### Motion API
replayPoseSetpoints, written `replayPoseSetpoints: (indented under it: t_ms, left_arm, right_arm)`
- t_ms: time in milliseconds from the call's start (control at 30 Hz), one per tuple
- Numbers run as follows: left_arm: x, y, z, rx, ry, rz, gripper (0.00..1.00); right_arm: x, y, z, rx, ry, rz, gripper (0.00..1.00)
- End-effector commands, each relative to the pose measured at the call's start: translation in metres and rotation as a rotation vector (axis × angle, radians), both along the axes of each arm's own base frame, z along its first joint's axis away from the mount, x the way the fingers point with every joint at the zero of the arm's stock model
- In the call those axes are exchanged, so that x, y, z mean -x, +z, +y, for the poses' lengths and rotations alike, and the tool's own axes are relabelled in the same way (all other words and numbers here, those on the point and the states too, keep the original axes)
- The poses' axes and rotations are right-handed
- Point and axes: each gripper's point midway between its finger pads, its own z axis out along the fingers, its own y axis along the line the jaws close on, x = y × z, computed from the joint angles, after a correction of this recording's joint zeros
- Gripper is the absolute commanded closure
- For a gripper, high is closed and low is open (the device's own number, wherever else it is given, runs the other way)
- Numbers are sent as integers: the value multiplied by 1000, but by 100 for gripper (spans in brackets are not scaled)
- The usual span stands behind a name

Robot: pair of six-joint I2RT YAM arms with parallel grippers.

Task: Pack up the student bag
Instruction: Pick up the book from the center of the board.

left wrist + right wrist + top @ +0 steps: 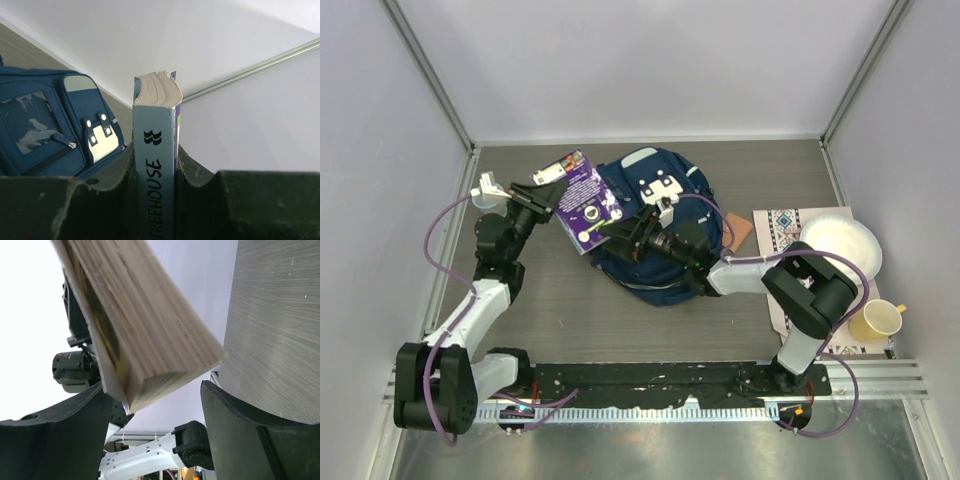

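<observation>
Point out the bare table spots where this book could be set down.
Widest free patch: bare table between the student bag and the mounting rail. A narrower strip lies between the bag and the back wall. Crowded: the right side, with placemat, paper plate and yellow cup.

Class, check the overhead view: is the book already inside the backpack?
No, the book is clamped in the left end effector, outside the backpack and beside it.

Left arm and right arm look like twins: fat black joint housings, white links in between, and a pale purple cable looping loose off each. Left claw has matte black fingers, kinda scuffed and dusty up close.
</observation>
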Motion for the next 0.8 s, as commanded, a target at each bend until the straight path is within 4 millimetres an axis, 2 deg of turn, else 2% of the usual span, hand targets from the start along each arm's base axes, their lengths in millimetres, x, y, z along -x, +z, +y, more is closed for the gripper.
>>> replayPoseSetpoints:
  t_ms: [0, 133, 367, 433, 500, 533, 567, 600, 633, 667, 700, 733, 767]
  left_arm:
    - [9, 50, -6, 38, -27, -185, 100]
    - [10, 48, -13, 46, -53, -185, 100]
    - [12, 39, -18, 91, -71, -181, 100]
    - [11, 36, -16, 90, -63, -176, 100]
    - [11, 34, -15, 90, -57, -172, 100]
    - [11, 32, -15, 89, -55, -169, 100]
    - [11, 30, -15, 80, -52, -167, 100]
    - [11, 29, -15, 73, -54, -164, 100]
    - [11, 28, -16, 63, -56, -159, 97]
    - [9, 20, -16, 45, -55, -130, 90]
    - [10, 21, -18, 9, -60, -134, 79]
    - [6, 6, -19, -29, -63, -65, 58]
    - [6, 1, -21, -67, -74, -46, 50]
  right_arm:
    - [-15, 36, 2, -101, -69, -61, 25]
    - [-23, 41, 3, -120, -100, -66, 26]
    - [-34, 65, 4, -212, -149, -124, 26]
    - [-33, 69, 4, -217, -157, -142, 34]
    - [-31, 73, 3, -217, -163, -163, 51]
    - [-30, 71, 2, -200, -171, -176, 62]
    - [-28, 77, -1, -200, -178, -190, 81]
    - [-27, 78, -3, -188, -187, -202, 87]
    - [-29, 68, -6, -148, -208, -187, 91]
    - [-26, 78, -12, -130, -225, -234, 99]
    - [-26, 77, -16, -99, -241, -246, 99]
    - [-31, 60, -20, -12, -271, -219, 99]
    - [-28, 74, -30, 31, -302, -296, 99]
